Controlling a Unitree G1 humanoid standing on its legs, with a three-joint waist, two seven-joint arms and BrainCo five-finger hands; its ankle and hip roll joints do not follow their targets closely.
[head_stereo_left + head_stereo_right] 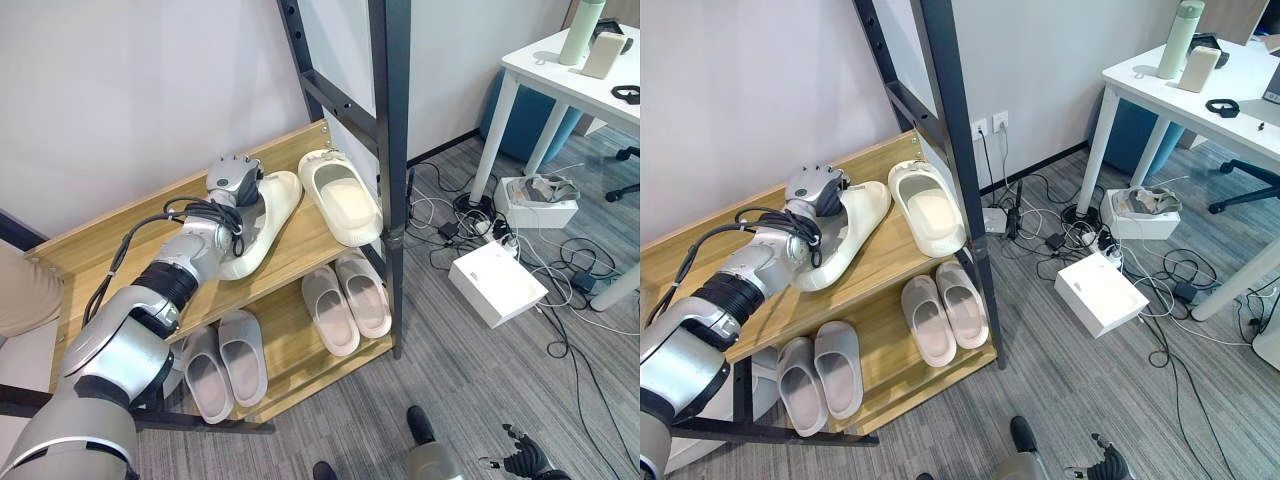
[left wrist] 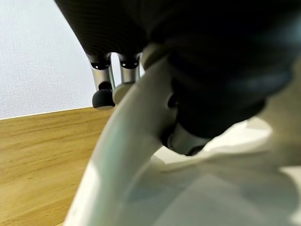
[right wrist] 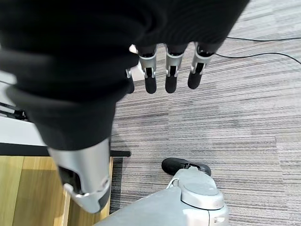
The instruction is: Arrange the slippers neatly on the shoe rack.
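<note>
On the shoe rack's top shelf point(image 1: 120, 240) lie two cream slippers. The left one point(image 1: 268, 222) is slanted, and my left hand point(image 1: 232, 178) is on its rim. In the left wrist view the thumb presses inside the slipper's wall point(image 2: 122, 155) while the fingers point(image 2: 102, 94) reach down outside it, pinching the rim above the wooden shelf point(image 2: 42, 150). The other cream slipper point(image 1: 342, 197) lies just to the right, by the black post. My right hand point(image 1: 520, 462) hangs low near the floor, its fingers point(image 3: 171, 75) straight and holding nothing.
The lower shelf holds a pale pink pair point(image 1: 345, 300) and a grey pair point(image 1: 225, 365). A black upright post point(image 1: 390, 150) stands at the rack's right end. On the carpet to the right are a white box point(image 1: 497, 283), tangled cables point(image 1: 440, 215) and a white table point(image 1: 570, 75).
</note>
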